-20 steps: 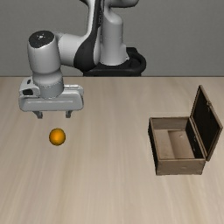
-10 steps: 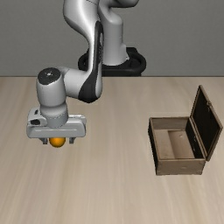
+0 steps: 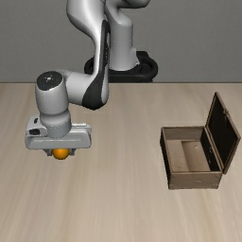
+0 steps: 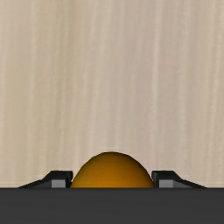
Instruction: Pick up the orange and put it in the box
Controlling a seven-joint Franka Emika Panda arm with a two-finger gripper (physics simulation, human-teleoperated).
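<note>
So the orange (image 3: 61, 153) sits on the wooden table (image 3: 123, 203), over on the exterior view's left, and as far as I can tell it's in the same spot as a second ago. What's different is the gripper (image 3: 60, 151). A second ago it hung above and a bit behind the fruit with clear tabletop between them. Half a second ago it had already dropped down over it, and since then the fingers have closed in on it, with maybe a tiny shift of the arm.

From the exterior view you mostly get the grey hand covering the top of the orange, with just the lower part of the fruit peeking out underneath. You can't really judge the fingers from there.

The wrist view is where it gets useful: the orange (image 4: 111, 172) shows as a dome right between the two fingers (image 4: 59, 178), and each one sits right up against its side, no gap that I can see. So I'd call the gripper (image 4: 112, 180) closed on the orange. Beyond it there's plain wood grain.

The box (image 3: 192, 159) is well apart from all this, on the exterior view's right, brown, with its lid (image 3: 224, 130) standing open. The inside looks bare. That box shows up in the exterior view, along with the arm's dark base (image 3: 128, 68) at the far edge of the table.
</note>
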